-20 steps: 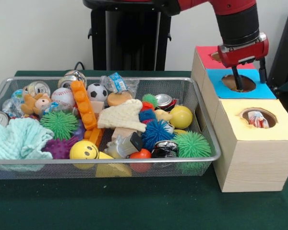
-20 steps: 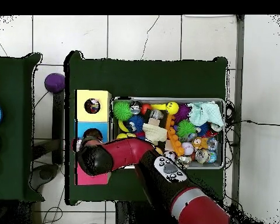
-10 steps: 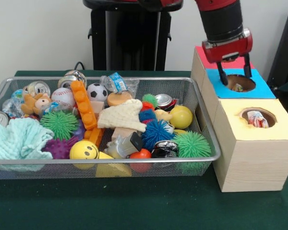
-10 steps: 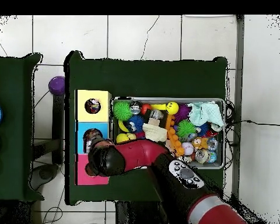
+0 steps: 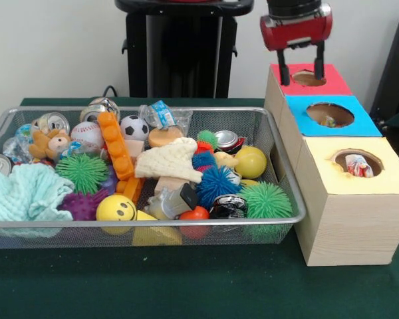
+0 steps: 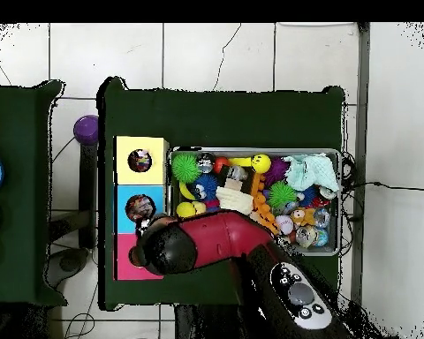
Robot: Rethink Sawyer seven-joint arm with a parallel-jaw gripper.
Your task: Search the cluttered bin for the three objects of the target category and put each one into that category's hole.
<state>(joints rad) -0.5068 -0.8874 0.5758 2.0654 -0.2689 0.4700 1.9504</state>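
My gripper (image 5: 300,72) hangs empty, fingers spread, over the red box (image 5: 324,85); half a second ago it hung over the blue box (image 5: 362,123), so it has moved back and up. Three boxes stand in a row. In the yellow box (image 5: 392,178), one dotted fabric piece (image 5: 359,166) shows inside the hole (image 5: 356,163). The bin (image 5: 289,191) beside them holds three green spiky balls and several cans; I can read no writing.
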